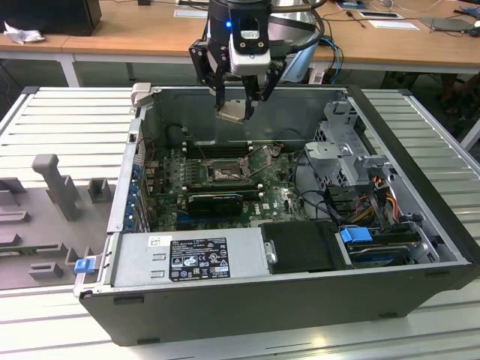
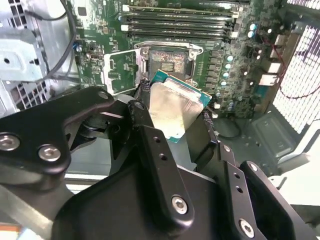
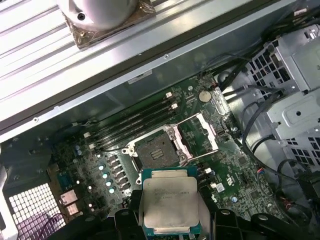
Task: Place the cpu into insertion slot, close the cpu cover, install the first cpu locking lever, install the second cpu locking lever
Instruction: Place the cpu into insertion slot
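1. Upper centre of the exterior view: the gripper (image 1: 238,97) hangs above the open computer case (image 1: 247,304), its fingers set wide apart on the cpu (image 1: 232,112), which they clasp by two opposite edges.
2. The cpu is in the air, slightly tilted and clear of the motherboard (image 1: 281,196). Its pale metal face shows between the black fingers in both wrist views.
3. The insertion slot (image 1: 225,174) lies at the middle of the exterior frame, below the held chip and well apart from it, with its pin field uncovered.
4. In the first wrist view, the cpu cover (image 3: 211,131) stands open beside the socket, off the pin field.
5. Long black memory slots (image 1: 216,148) sit just above the socket in the exterior frame.
6. A grey power supply (image 1: 187,255) runs along the case's near side, lower centre-left of the exterior frame.
7. A wooden desk (image 1: 135,34) spans the top of the exterior frame.
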Robot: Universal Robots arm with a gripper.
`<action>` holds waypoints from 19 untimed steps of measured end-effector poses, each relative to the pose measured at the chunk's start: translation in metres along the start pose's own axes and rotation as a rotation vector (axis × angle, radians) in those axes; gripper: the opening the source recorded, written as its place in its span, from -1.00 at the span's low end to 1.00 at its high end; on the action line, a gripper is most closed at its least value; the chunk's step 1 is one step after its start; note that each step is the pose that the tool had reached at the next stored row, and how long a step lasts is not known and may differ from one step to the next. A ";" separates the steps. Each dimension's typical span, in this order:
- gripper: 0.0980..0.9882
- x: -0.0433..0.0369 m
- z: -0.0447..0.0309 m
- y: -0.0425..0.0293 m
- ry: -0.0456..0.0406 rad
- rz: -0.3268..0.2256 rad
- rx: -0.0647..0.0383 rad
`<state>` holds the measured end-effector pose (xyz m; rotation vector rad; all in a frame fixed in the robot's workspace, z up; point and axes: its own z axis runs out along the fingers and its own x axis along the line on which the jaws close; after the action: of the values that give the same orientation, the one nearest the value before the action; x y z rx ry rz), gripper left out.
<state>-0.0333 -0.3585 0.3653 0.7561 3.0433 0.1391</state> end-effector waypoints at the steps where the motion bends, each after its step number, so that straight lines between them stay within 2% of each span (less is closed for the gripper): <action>1: -0.03 0.0000 0.0004 0.0000 -0.0026 0.030 -0.001; 9: -0.03 0.0000 0.0012 -0.0001 -0.0103 0.118 -0.002; 14: -0.03 -0.0001 0.0047 -0.0004 -0.0110 0.127 -0.003; 19: -0.03 -0.0001 0.0056 -0.0005 -0.0205 0.236 -0.004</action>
<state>-0.0332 -0.3586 0.3596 1.1065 2.9230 0.1372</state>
